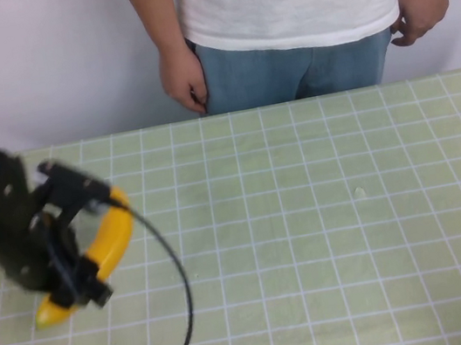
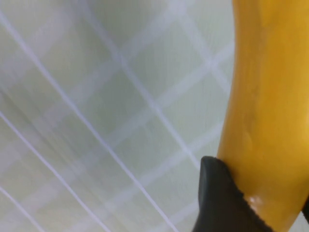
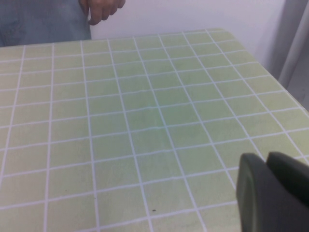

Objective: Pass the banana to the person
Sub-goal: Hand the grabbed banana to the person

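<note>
The banana [image 1: 113, 234] is bright yellow and curved, at the left side of the table. My left gripper [image 1: 84, 277] is shut on its middle, with the black arm above it. In the left wrist view the banana [image 2: 265, 96] fills one side, and a black finger [image 2: 217, 198] presses against it, with the left gripper [image 2: 260, 205] closed around it. The banana is lifted above the mat. The person [image 1: 291, 3], in a white T-shirt and jeans, stands behind the far edge with both hands down. My right gripper [image 3: 270, 166] is shut and empty above the mat.
A green mat with a white grid [image 1: 328, 227] covers the table. A black cable [image 1: 180, 322] loops from the left arm over the mat's front left. The table's far corner [image 3: 227, 31] and the person's hand [image 3: 101, 9] show in the right wrist view.
</note>
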Controlling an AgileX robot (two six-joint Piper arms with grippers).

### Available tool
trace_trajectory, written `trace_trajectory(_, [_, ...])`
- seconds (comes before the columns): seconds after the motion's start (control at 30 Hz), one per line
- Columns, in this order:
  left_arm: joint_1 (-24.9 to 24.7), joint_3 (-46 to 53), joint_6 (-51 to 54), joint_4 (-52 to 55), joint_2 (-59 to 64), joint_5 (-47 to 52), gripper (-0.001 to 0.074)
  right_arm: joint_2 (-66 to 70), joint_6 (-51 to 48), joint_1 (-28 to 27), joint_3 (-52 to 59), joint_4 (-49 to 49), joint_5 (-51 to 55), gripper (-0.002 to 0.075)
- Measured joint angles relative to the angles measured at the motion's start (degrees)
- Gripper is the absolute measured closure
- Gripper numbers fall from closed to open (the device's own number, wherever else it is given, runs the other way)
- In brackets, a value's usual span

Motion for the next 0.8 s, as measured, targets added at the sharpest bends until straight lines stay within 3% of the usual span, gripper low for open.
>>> trace_trajectory(0.47, [-15.74,-25.36,2.17,5.77,3.14,5.77,0.0449,0.0,0.0,0.0,0.0,0.0,0.0,0.0735])
trace_trajectory(0.8, [-20.26,-35.71,4.84,7.05,13.63,12.7,0.0449,0.0,0.0,0.0,0.0,0.0,0.0,0.0735])
